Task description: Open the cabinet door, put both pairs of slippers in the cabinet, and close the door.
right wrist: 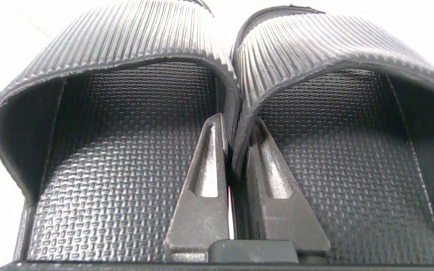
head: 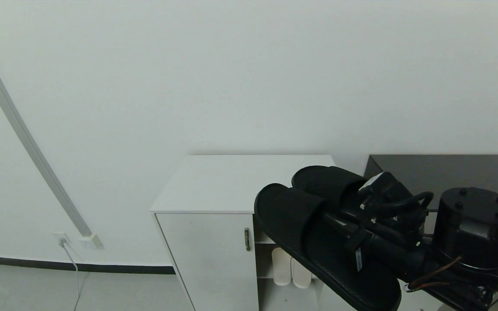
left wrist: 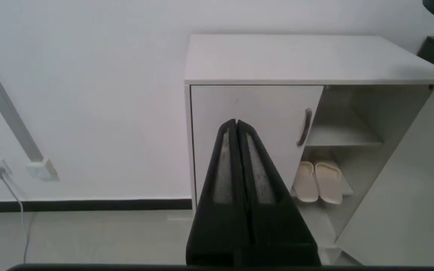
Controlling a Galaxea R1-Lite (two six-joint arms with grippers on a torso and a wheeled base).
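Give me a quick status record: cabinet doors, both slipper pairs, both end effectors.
cabinet: right door open, left door closed
white slippers: inside the cabinet, side by side
black slippers: held in the air in front of the cabinet, inner edges pinched together
right end effector: shut on black slippers
left end effector: shut, empty, facing the left door

The right gripper (right wrist: 236, 129) pinches the touching inner edges of a pair of black slippers (right wrist: 119, 150), one prong tucked under each ribbed strap.
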